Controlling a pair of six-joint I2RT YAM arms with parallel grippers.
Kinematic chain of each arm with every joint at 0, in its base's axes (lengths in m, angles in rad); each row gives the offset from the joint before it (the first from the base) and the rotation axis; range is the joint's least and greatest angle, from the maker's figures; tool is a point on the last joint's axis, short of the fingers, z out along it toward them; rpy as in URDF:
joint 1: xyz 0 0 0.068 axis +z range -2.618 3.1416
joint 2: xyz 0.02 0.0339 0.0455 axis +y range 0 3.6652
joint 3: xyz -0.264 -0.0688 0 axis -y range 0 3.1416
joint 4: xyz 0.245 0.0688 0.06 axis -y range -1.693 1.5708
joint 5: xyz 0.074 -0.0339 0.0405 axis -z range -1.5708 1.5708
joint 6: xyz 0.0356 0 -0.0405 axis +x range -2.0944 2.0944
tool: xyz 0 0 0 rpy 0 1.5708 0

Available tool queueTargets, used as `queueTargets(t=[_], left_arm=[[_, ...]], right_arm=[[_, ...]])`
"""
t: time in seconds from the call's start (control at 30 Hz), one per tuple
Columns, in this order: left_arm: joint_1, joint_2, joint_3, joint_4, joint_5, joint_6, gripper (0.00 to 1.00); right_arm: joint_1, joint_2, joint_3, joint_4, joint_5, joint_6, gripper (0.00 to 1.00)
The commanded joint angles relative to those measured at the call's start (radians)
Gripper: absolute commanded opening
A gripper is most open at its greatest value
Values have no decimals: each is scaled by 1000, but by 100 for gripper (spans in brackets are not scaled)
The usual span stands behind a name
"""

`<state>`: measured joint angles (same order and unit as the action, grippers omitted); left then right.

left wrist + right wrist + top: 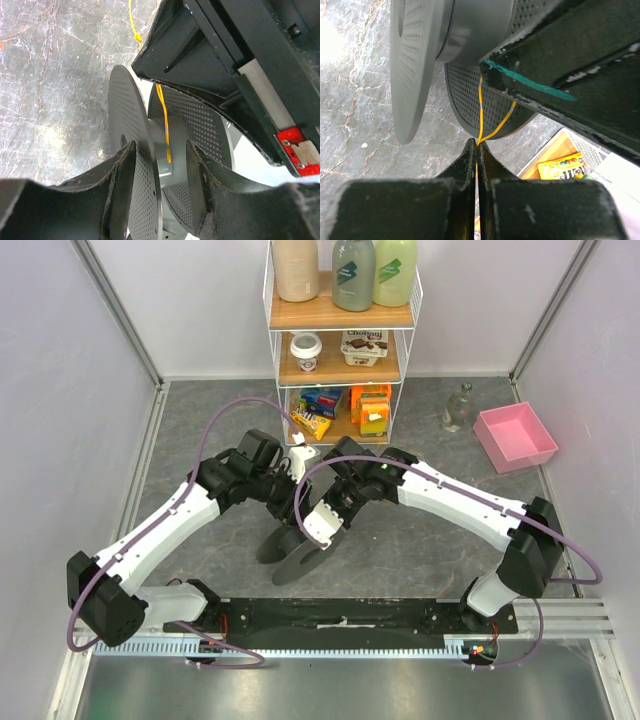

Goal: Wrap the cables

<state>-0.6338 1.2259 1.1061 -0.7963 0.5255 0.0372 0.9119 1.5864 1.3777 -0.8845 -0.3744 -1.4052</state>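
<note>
Closest to the arm bases, the dark grey spool [293, 552] stands on the rims of its two perforated flanges [127, 115] on the grey table [430, 550]. It leans a little, and its hub [162, 172] seems to point roughly sideways, from one arm toward the other.

Just beyond it the right gripper [477, 147] is closed tight, its pads [467, 160] meeting on the thin yellow-orange wire [480, 107]. From that pinch the wire runs straight ahead into the slot between the flanges and onto the hub, with a second strand curving off to one side. So the wire lies dead ahead of the right hand, and its run is square to the hub's axis. I reckon the coming move turns on exactly that. To lay a turn, the pinch has to travel round the hub inside the plane of the slot. If it drifts along the axis, the wire could ride up over a flange.

The left gripper [160, 146] comes in from the other side with its fingers [117, 180] spread. One touches the outer face of the nearer flange; the other sits down in the slot beside the hub, with a gap showing — a steadying straddle, by the look of it, not a clamp.

Farther back, a wire shelf rack [340, 315] stands by the wall, well apart.
</note>
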Motion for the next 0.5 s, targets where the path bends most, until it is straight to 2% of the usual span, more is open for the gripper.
queueTargets(t=[0.0, 0.07, 0.2, 0.37, 0.4, 0.47], left_arm=[[5, 4, -20, 28, -13, -26, 50], [6, 4, -31, 28, -18, -28, 47], [6, 3, -41, 28, -22, -26, 31], [5, 6, -40, 20, -24, -22, 5], [5, 7, -40, 16, -22, -20, 2], [6, 6, -40, 12, -24, -19, 2]], right_arm=[[12, -31, -2, 48, 12, 44, 0], [16, -26, -2, 55, 14, 46, 0], [31, -16, 3, 65, 15, 57, 0], [44, -6, 7, 78, 25, 66, 0], [44, -6, 6, 76, 25, 66, 0], [44, -9, 0, 79, 28, 71, 2]])
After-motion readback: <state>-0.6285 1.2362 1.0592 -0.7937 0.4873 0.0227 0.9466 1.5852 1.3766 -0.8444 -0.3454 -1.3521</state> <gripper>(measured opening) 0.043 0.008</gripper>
